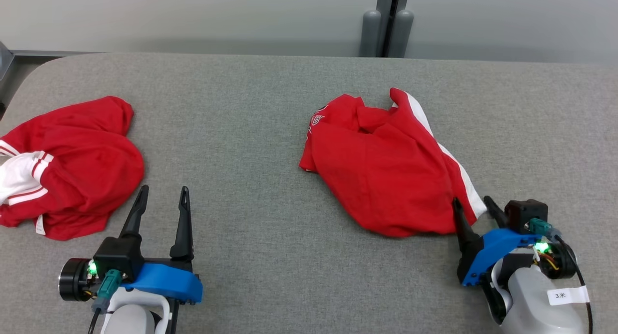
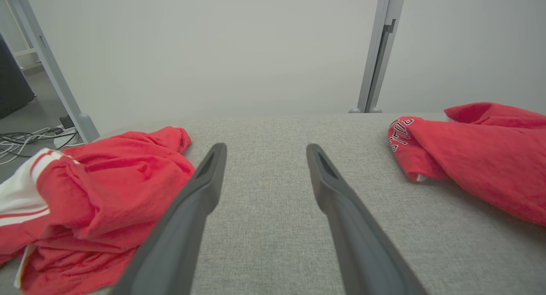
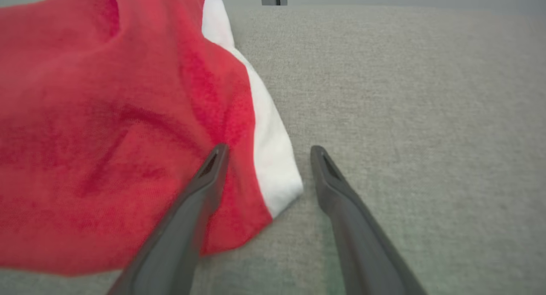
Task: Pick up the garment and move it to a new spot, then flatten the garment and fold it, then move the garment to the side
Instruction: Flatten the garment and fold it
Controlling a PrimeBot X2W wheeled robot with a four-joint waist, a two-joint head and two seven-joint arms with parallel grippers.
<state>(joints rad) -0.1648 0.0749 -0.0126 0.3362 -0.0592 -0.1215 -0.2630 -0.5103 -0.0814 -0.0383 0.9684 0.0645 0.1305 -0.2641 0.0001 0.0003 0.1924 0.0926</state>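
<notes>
My right fingers (image 1: 462, 223) stand apart around the garment's (image 1: 386, 174) near white-edged corner; I'd slide lower, gather both layers, then close; left fingers (image 1: 136, 213) apart too

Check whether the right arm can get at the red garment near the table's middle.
Probably yes: the right gripper is open, astride the white-trimmed corner of the garment, with nothing in the way.

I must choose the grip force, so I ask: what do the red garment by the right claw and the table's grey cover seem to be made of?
Red garment: probably soft knit cotton or blend, matte; it lies in limp folds, surface slightly fuzzy. Table cover: likely woven or felt-like textile, matte; fine mottled grey grain shows close up.
</notes>
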